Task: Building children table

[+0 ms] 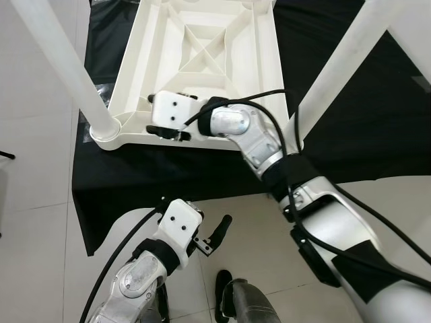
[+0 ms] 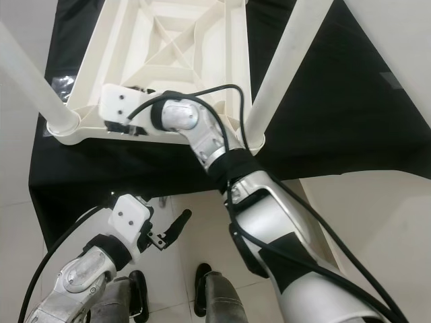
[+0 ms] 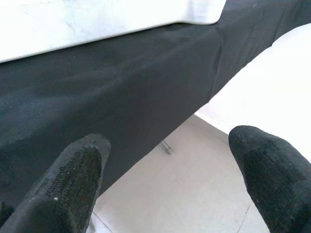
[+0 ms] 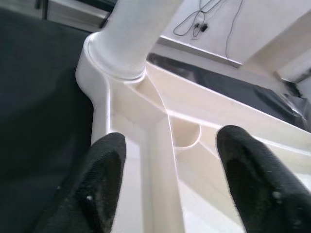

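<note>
Left eye view
- Children table [image 1: 202,60]: white plastic, lying upside down on the desk, its ribbed underside facing up.
- Desk [image 1: 350,114]: covered with a black cloth that hangs down the front.
- Legs: one white leg [image 1: 64,64] stands in the near left corner socket; another white leg [image 1: 337,67] stands in the near right corner.
- Right tool [image 1: 165,131]: at the near rim of the children table, close to the left corner.
- Left tool [image 1: 212,235]: low, in front of the desk, over the white floor [image 1: 40,202].

Left wrist view
- Left tool [image 3: 170,189]: the two black fingers [image 3: 73,189] are wide apart and hold nothing.
- Beyond it: the black cloth [image 3: 121,97], with the white children table [image 3: 73,22] above.

Right wrist view
- Right tool [image 4: 167,182]: spread apart, one finger [image 4: 99,182] on each side of a white rib of the children table [image 4: 160,160]; I cannot tell if they touch it.
- Leg [image 4: 136,34]: stuck in the round corner socket just beyond.
</note>
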Robot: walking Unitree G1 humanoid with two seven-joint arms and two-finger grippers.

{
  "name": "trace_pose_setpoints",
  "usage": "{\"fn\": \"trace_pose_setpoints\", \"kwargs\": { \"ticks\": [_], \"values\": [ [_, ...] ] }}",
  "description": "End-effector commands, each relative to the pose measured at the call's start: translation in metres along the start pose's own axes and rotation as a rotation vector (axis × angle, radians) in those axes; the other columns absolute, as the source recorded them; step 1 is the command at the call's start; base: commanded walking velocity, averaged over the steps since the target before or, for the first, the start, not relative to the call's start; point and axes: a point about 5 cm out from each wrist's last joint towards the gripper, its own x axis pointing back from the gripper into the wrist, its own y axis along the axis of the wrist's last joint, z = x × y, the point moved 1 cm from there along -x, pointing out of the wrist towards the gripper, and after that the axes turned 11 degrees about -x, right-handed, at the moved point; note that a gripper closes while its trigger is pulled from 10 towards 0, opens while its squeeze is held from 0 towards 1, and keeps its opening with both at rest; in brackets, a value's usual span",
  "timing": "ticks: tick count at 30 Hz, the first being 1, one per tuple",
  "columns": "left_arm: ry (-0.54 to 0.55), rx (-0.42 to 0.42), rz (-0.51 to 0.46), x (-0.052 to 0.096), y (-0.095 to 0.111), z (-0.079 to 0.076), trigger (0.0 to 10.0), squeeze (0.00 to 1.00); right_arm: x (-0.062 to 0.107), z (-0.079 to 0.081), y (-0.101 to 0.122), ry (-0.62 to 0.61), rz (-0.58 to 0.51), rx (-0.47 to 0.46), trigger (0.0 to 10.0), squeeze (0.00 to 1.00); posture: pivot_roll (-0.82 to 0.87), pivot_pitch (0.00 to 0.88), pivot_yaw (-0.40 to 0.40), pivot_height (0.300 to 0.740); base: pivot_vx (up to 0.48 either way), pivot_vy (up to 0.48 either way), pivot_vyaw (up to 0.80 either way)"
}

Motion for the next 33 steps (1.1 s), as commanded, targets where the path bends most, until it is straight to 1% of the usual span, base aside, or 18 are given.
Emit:
{"fn": "trace_pose_setpoints", "kwargs": {
  "ticks": [1, 2, 5, 7, 9, 15, 16, 17, 18, 19, 20, 21, 25, 27, 28, 29, 30, 33],
  "values": [
    [-0.02, 0.007, 0.025, 0.003, -0.005, -0.005, 10.0, 0.0, 0.004, 0.01, -0.003, 0.091, -0.023, -0.018, 10.0, 0.0, 0.07, 0.32, -0.092, 0.74, 0.0, 0.0, 0.0],
    [-0.02, 0.007, 0.025, 0.003, -0.005, -0.005, 10.0, 0.0, 0.004, 0.01, -0.003, 0.091, -0.023, -0.018, 10.0, 0.0, 0.07, 0.32, -0.092, 0.74, 0.0, 0.0, 0.0],
    [-0.023, 0.005, 0.027, 0.002, -0.006, -0.004, 10.0, 0.0, 0.013, 0.013, -0.006, 0.159, -0.064, -0.092, 10.0, 0.0, 0.07, 0.318, -0.087, 0.74, 0.0, 0.0, 0.0],
    [-0.023, 0.005, 0.027, 0.003, -0.006, -0.004, 10.0, 0.0, 0.015, 0.014, -0.007, 0.167, -0.071, -0.103, 10.0, 0.0, 0.07, 0.318, -0.087, 0.74, 0.0, 0.0, 0.0],
    [-0.024, 0.001, 0.029, 0.003, -0.006, -0.003, 10.0, 0.0, 0.018, 0.023, -0.012, 0.223, -0.07, -0.106, 10.0, 0.0, 0.08, 0.317, -0.084, 0.74, 0.0, 0.0, 0.0],
    [-0.027, -0.003, 0.03, 0.003, -0.006, -0.003, 10.0, 0.0, 0.017, 0.032, -0.014, 0.262, -0.066, -0.117, 10.0, 0.0, 0.08, 0.315, -0.082, 0.74, 0.0, 0.0, 0.0],
    [-0.028, -0.004, 0.03, 0.003, -0.006, -0.003, 10.0, 0.0, 0.014, 0.034, -0.018, 0.259, -0.029, -0.143, 10.0, 0.0, 0.08, 0.314, -0.082, 0.74, 0.0, 0.0, 0.0],
    [-0.028, -0.004, 0.03, 0.003, -0.006, -0.003, 10.0, 0.0, 0.014, 0.034, -0.018, 0.259, -0.029, -0.143, 10.0, 0.0, 0.08, 0.314, -0.082, 0.74, 0.0, 0.0, 0.0],
    [-0.03, -0.008, 0.031, 0.003, -0.007, -0.003, 10.0, 0.0, 0.01, 0.039, -0.03, 0.291, 0.09, -0.207, 10.0, 0.0, 0.08, 0.312, -0.08, 0.74, 0.0, 0.0, 0.0],
    [-0.03, -0.008, 0.031, 0.003, -0.007, -0.003, 10.0, 0.0, 0.01, 0.039, -0.03, 0.291, 0.09, -0.207, 10.0, 0.0, 0.08, 0.312, -0.08, 0.74, 0.0, 0.0, 0.0],
    [-0.03, -0.008, 0.031, 0.003, -0.007, -0.004, 10.0, 0.0, 0.008, 0.039, -0.034, 0.289, 0.122, -0.24, 10.0, 0.0, 0.08, 0.312, -0.08, 0.74, 0.0, 0.0, 0.0],
    [-0.032, -0.009, 0.031, 0.003, -0.006, -0.004, 10.0, 0.0, 0.004, 0.035, -0.034, 0.257, 0.131, -0.297, 10.0, 0.0, 0.08, 0.312, -0.084, 0.74, 0.0, 0.0, 0.0],
    [-0.032, -0.009, 0.03, 0.003, -0.006, -0.005, 10.0, 0.0, 0.003, 0.029, -0.033, 0.226, 0.127, -0.308, 10.0, 0.0, 0.08, 0.312, -0.086, 0.74, 0.0, 0.0, 0.0],
    [-0.031, -0.007, 0.03, 0.003, -0.006, -0.006, 10.0, 0.0, 0.004, 0.023, -0.028, 0.216, 0.102, -0.338, 10.0, 0.0, 0.09, 0.313, -0.088, 0.74, 0.0, 0.0, 0.0],
    [-0.031, -0.007, 0.03, 0.003, -0.006, -0.006, 10.0, 0.0, 0.004, 0.023, -0.028, 0.216, 0.102, -0.338, 10.0, 0.0, 0.09, 0.313, -0.088, 0.74, 0.0, 0.0, 0.0],
    [-0.03, -0.006, 0.03, 0.003, -0.006, -0.007, 10.0, 0.0, 0.005, 0.02, -0.02, 0.24, 0.043, -0.35, 10.0, 0.0, 0.09, 0.315, -0.092, 0.74, 0.0, 0.0, 0.0],
    [-0.029, -0.003, 0.029, 0.003, -0.005, -0.008, 10.0, 0.0, 0.009, 0.015, -0.009, 0.282, -0.032, -0.392, 10.0, 0.0, 0.09, 0.317, -0.095, 0.74, 0.0, 0.0, 0.0],
    [-0.029, -0.001, 0.028, 0.003, -0.005, -0.008, 10.0, 0.0, 0.012, 0.011, -0.003, 0.302, -0.072, -0.407, 10.0, 0.0, 0.08, 0.32, -0.098, 0.74, 0.0, 0.0, 0.0]
  ]
}}
